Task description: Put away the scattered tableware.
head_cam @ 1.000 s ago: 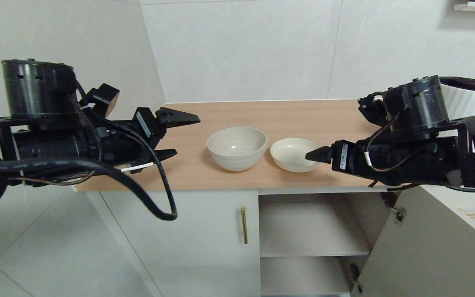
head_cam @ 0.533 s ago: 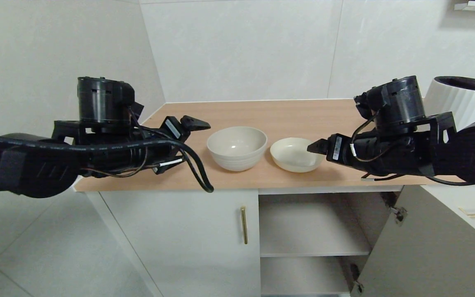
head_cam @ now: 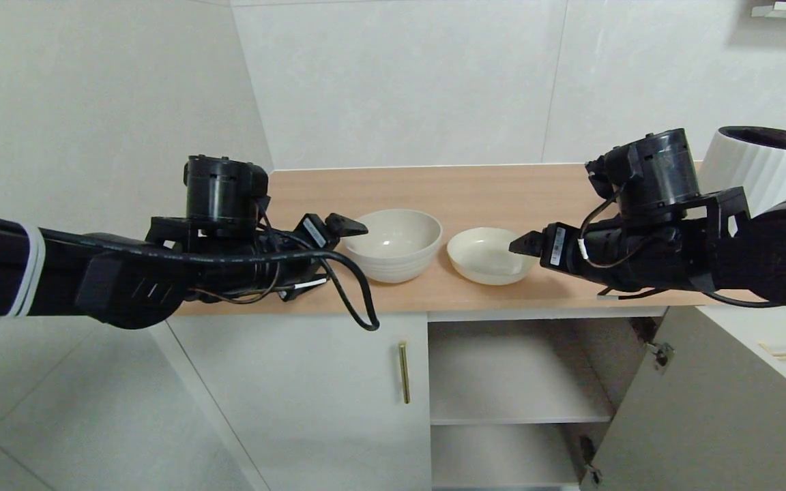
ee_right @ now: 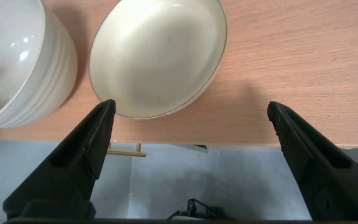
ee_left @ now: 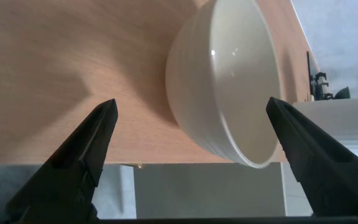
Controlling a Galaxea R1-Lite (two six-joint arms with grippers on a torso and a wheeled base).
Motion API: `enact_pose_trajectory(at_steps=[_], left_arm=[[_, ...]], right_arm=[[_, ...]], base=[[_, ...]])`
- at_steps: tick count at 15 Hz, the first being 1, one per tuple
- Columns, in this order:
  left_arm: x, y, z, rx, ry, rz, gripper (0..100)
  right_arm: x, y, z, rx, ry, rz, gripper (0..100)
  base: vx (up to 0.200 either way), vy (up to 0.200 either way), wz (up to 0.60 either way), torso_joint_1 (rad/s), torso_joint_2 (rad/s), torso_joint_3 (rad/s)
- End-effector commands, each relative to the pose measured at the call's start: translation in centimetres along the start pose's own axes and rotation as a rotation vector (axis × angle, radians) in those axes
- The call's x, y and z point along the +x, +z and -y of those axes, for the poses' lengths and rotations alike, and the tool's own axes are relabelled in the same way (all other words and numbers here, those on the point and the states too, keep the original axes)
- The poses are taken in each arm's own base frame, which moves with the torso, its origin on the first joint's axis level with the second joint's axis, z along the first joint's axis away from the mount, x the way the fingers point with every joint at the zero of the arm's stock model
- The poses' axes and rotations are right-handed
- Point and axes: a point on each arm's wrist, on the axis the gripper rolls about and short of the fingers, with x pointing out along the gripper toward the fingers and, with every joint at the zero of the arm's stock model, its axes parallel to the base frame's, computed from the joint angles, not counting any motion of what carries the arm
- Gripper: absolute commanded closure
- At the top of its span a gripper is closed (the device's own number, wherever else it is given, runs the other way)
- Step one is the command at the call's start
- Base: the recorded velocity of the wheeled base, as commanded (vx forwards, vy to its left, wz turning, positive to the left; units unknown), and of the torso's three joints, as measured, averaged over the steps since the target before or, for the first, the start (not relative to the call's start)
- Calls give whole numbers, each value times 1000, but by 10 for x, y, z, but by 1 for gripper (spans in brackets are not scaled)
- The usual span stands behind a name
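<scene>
Two cream bowls sit side by side on the wooden countertop (head_cam: 475, 187): a deep ribbed bowl (head_cam: 391, 244) (ee_left: 229, 81) (ee_right: 17, 62) and, to its right, a shallow bowl (head_cam: 488, 256) (ee_right: 157, 56). My left gripper (head_cam: 336, 254) (ee_left: 191, 115) is open, level with the deep bowl's left side, its upper fingertip almost at the rim. On the other side, my right gripper (head_cam: 524, 248) (ee_right: 191, 112) is open at the shallow bowl's right edge, its fingers spread narrower than that bowl. Neither gripper holds anything.
A white ribbed container (head_cam: 768, 160) stands at the counter's right end behind my right arm. Below the counter a cabinet (head_cam: 509, 382) stands with its right door swung open, showing bare shelves. Its left door has a brass handle (head_cam: 404, 372). A tiled wall bounds the left.
My left arm has extended forward and right, bringing its open gripper up to the deep bowl. The right gripper has shifted slightly and stays at the shallow bowl. Both bowls are unmoved.
</scene>
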Motion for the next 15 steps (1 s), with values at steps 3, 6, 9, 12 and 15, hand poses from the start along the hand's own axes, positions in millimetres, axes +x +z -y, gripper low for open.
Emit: enact_pose_trajectory(at_steps=[3,6,9,12,15], left_arm=[[7,-2,-3,0,3,-6,0],[9,-3,-5,-1,7,-8,0],[11,-3,-6,-2,12,-11,100],[10,-3,-6,-2,9,-11,100],[8,-3,-4,-1,5,-8,100]], right_arm=[[-1,0,0,-1,1,1,0],[-3,1,0,1,4,6,0],[-2,0,0,0,2,3,0],[-2,0,0,0,2,3,0],[-3,0,0,-2,0,3,0]], base=[[0,0,0,0,0,0],[0,0,0,0,0,0],[0,0,0,0,0,0],[0,0,0,0,0,0],[0,0,0,0,0,0]])
